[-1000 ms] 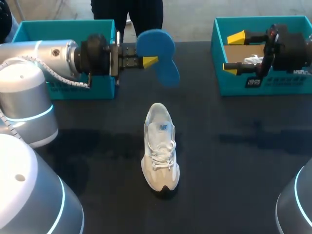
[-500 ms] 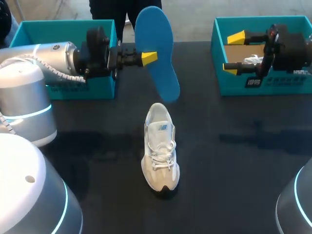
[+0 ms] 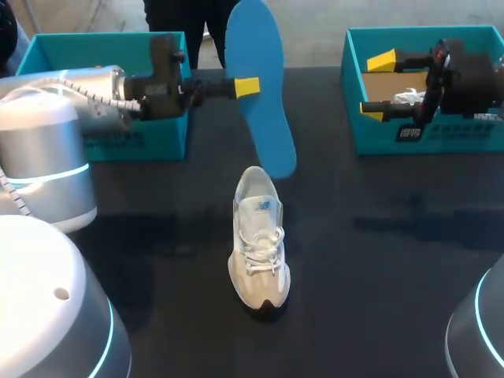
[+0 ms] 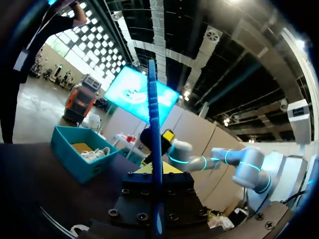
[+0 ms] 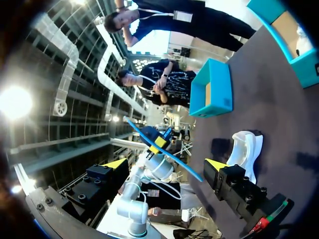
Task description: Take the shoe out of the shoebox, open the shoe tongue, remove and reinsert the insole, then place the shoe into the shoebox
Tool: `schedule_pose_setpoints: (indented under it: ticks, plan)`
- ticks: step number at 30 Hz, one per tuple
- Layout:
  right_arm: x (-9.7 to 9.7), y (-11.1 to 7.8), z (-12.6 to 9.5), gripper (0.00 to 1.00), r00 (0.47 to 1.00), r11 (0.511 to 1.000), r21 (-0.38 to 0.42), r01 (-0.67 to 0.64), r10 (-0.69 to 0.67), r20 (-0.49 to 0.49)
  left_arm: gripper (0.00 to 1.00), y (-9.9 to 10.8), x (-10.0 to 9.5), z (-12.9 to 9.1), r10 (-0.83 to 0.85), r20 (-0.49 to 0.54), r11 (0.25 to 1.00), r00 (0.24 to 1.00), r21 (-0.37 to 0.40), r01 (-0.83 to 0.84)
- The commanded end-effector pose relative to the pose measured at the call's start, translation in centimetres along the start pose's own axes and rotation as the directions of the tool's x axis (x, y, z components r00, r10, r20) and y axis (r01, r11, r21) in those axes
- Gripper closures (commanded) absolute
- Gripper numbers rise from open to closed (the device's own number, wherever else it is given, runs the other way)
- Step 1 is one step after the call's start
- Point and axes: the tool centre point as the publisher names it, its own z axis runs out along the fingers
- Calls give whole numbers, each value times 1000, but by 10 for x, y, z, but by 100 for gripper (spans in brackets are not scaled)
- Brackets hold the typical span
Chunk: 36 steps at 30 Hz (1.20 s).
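Observation:
A white lace-up shoe (image 3: 258, 236) stands on the black table near the middle, toe toward the front edge. Above and behind it hangs a blue insole (image 3: 264, 118), its lower end just over the shoe's heel opening. My left gripper (image 3: 250, 87) is shut on the insole's edge, near the middle. In the left wrist view the insole (image 4: 153, 124) shows edge-on between the fingers of the left gripper (image 4: 158, 172). My right gripper (image 3: 378, 83) stands open over the right shoebox (image 3: 425, 135), holding nothing. The right wrist view shows the shoe (image 5: 244, 149) and the insole (image 5: 164, 152) ahead of the open right gripper (image 5: 166, 164).
A second teal shoebox (image 3: 102, 142) sits at the back left under my left arm. Inside the right shoebox lies another white shoe (image 3: 408, 98) on brown cardboard. Bare black tabletop lies around the shoe on all sides.
My left gripper has turned the insole: it now hangs lengthwise with its lower end nearer the shoe. The right arm and the shoe have not moved.

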Motion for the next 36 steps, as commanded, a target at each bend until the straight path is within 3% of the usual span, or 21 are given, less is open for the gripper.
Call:
schedule_pose_setpoints:
  ticks: [1,14,19,24,36]
  plan:
    - [0,0,1,0,1000,1000,-1,0,0,0,100,0,-4,5,-898,88,430,432,-35,902]
    - [0,0,1,0,1000,1000,-1,0,0,0,100,7,-12,12,-963,56,257,263,-86,962]
    - [0,0,1,0,1000,1000,-1,0,0,0,100,10,-15,13,-966,53,245,251,-98,964]
    - [4,-2,7,0,998,1000,-10,-20,20,59,100,13,-20,13,-969,49,236,242,-99,967]
    - [34,-9,19,0,969,999,-19,-39,42,244,100,13,-25,18,-970,26,239,243,-113,965]
